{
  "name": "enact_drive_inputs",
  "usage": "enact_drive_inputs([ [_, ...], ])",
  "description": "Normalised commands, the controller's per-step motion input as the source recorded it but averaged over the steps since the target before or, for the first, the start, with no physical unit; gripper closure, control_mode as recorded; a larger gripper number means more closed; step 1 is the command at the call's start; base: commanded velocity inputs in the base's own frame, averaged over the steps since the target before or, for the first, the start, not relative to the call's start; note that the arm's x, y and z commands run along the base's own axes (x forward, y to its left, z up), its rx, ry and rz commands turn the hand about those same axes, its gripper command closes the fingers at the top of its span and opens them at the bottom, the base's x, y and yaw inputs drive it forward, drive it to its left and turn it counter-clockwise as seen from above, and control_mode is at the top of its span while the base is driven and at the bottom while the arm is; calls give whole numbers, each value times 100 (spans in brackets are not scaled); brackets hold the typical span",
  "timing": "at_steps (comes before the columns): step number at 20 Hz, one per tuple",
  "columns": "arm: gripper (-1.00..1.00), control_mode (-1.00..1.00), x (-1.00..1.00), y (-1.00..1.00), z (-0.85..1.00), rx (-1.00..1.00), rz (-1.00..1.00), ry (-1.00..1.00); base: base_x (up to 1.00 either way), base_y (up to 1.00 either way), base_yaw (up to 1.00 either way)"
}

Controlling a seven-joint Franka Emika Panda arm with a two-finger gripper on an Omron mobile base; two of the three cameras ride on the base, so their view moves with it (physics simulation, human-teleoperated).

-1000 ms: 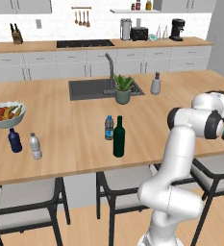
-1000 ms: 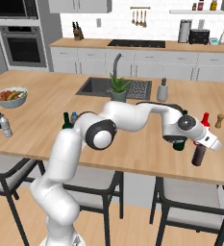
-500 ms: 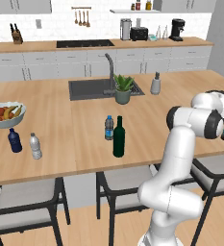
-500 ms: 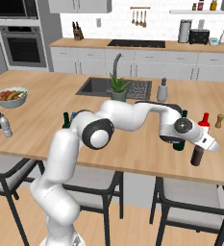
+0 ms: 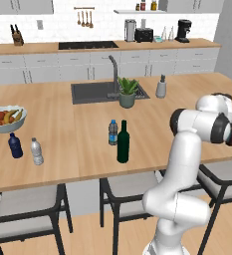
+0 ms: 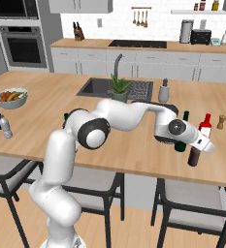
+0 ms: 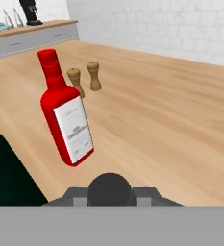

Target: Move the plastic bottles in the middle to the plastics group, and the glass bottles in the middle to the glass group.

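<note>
Wooden kitchen bench (image 6: 134, 155) is carrying bottles in three spots. At its right end the gripper (image 6: 201, 145) is holding the brown bottle (image 6: 194, 157) by its neck, standing it beside the red bottle (image 6: 204, 127) and a green wine bottle (image 6: 182, 137). Mid-bench, another green wine bottle (image 5: 123, 142) and the blue-capped water bottle (image 5: 112, 132) are standing together. Navy bottle (image 5: 15, 146) and silvery bottle (image 5: 36, 151) are sitting far left.
</note>
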Motion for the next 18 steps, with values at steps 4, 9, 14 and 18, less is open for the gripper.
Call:
enact_drive_inputs([
  [4, 100, -100, 0, -7, 16, 0, 0, -4, 0, 0, 0],
  [9, 100, -100, 0, -26, 1, 0, 0, -4, 0, 0, 0],
  [14, 100, -100, 0, -17, 0, 0, 0, 0, 0, 0, 0],
  [18, 100, -100, 0, 0, -1, 0, 0, 0, 0, 0, 0],
])
